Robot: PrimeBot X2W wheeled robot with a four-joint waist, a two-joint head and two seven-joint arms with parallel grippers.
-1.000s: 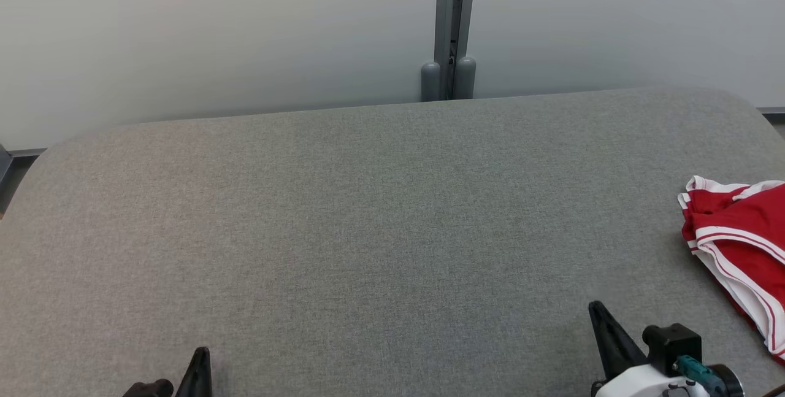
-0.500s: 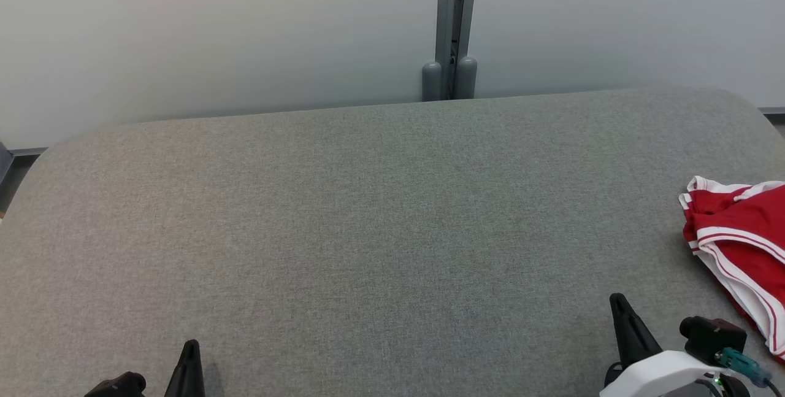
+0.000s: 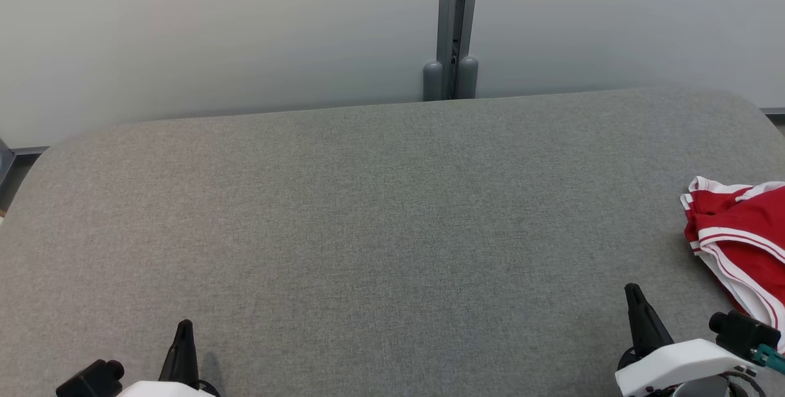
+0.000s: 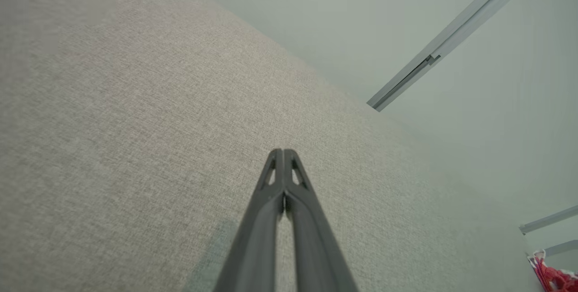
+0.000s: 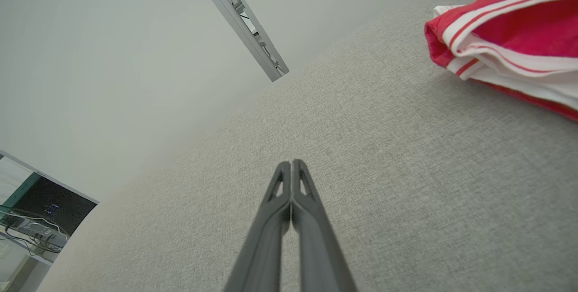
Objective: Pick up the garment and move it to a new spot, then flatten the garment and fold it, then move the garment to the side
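A red garment with white stripes lies folded at the right edge of the grey cloth table. It also shows at the upper right of the right wrist view and as a small red scrap low at the right of the left wrist view. My right gripper is shut and empty above the table's front right, just left of the garment and apart from it; its closed fingers meet at the tips. My left gripper is shut and empty over the front left, fingertips pressed together.
A pale partition wall runs behind the table, with a grey metal post at its middle. The table's rounded far corners show at the left and right. A dark screen and desk clutter stand beyond the table.
Both grippers have closed fully. The right gripper has drifted right and slightly up the view, toward the garment. The left gripper has shifted a little left. The garment has not moved.
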